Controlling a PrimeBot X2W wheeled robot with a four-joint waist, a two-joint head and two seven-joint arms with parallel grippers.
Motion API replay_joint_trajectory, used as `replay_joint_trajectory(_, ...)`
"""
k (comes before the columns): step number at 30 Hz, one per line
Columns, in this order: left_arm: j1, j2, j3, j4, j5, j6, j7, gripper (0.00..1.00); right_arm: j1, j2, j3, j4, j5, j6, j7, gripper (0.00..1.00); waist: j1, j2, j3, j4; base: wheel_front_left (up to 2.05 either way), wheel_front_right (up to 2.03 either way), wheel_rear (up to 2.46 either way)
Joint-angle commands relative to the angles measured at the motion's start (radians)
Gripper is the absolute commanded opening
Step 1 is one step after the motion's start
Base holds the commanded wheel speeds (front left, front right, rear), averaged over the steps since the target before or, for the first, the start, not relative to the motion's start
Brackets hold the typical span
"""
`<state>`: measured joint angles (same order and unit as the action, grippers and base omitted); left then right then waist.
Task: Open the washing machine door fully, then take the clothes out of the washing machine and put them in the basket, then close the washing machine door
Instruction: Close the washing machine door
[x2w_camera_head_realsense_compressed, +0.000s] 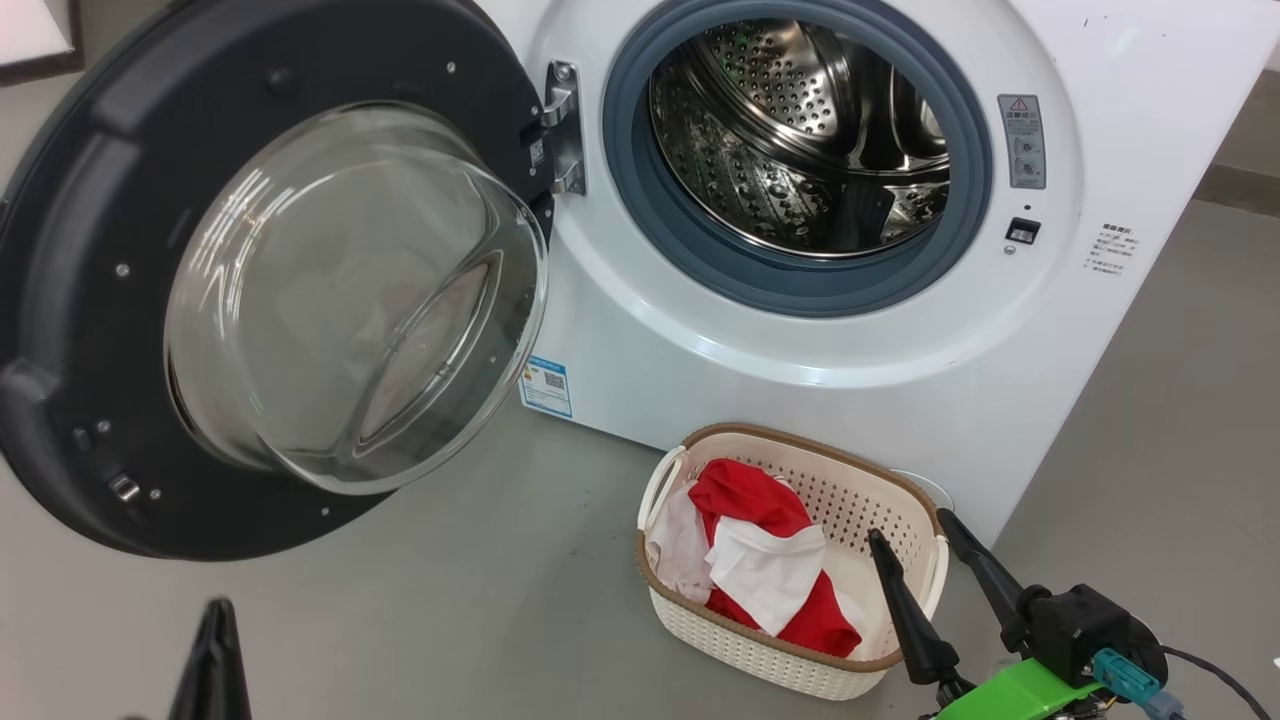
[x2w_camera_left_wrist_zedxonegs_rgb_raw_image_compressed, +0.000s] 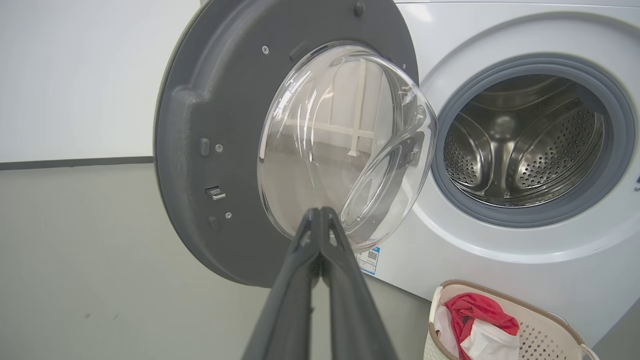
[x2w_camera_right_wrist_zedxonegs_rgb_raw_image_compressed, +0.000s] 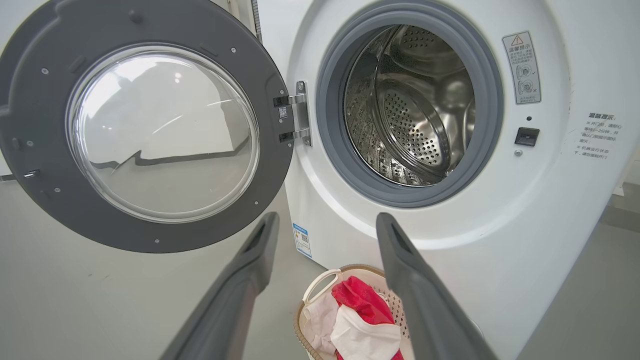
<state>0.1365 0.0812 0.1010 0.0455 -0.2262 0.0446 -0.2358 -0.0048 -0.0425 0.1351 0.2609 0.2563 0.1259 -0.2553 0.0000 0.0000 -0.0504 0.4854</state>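
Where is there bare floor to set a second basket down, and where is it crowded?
Free: grey floor between the washing machine door and the basket, and right of the washing machine. Crowded: the basket, holding the clothes, right end effector by its rim.

Grey floor (x2w_camera_head_realsense_compressed: 450, 600); white wall (x2w_camera_left_wrist_zedxonegs_rgb_raw_image_compressed: 75, 75) behind, dark baseboard strip (x2w_camera_left_wrist_zedxonegs_rgb_raw_image_compressed: 75, 163) along bottom.

Floor (x2w_camera_head_realsense_compressed: 450, 610): smooth matte grey, from six round to nine o'clock in head view.
Wall (x2w_camera_left_wrist_zedxonegs_rgb_raw_image_compressed: 75, 75): plain white, at ten o'clock in left wrist view.
Skirting (x2w_camera_left_wrist_zedxonegs_rgb_raw_image_compressed: 75, 163): thin dark strip along wall's foot, at nine o'clock there.
Light: soft, even; faint shadows only.
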Motion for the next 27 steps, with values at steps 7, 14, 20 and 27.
replay_joint_trajectory(7,-0.241,0.052,0.060,-0.050,-0.003,0.042,0.020,0.00,-0.013,-0.008,0.008,-0.026,0.003,0.005,-0.006,1.00,0.0000,0.0000,-0.012,-0.011,0.00,0.00,0.00)
replay_joint_trajectory(14,-0.542,0.142,0.164,-0.004,-0.031,0.128,0.102,0.00,-0.006,-0.008,0.006,-0.026,-0.013,0.005,-0.006,1.00,0.0000,0.0000,-0.007,-0.051,0.00,0.00,0.00)
replay_joint_trajectory(20,-0.778,0.219,0.242,0.215,-0.121,0.140,0.159,0.00,-0.003,-0.022,0.000,-0.025,-0.019,0.005,-0.006,1.00,0.0000,0.0000,0.006,-0.080,0.00,0.00,0.00)
replay_joint_trajectory(27,-0.985,0.247,0.326,0.524,-0.247,0.155,0.225,0.00,-0.013,-0.030,0.009,-0.022,-0.018,0.005,-0.006,1.00,0.0000,0.0000,0.023,-0.103,0.00,0.00,0.00)
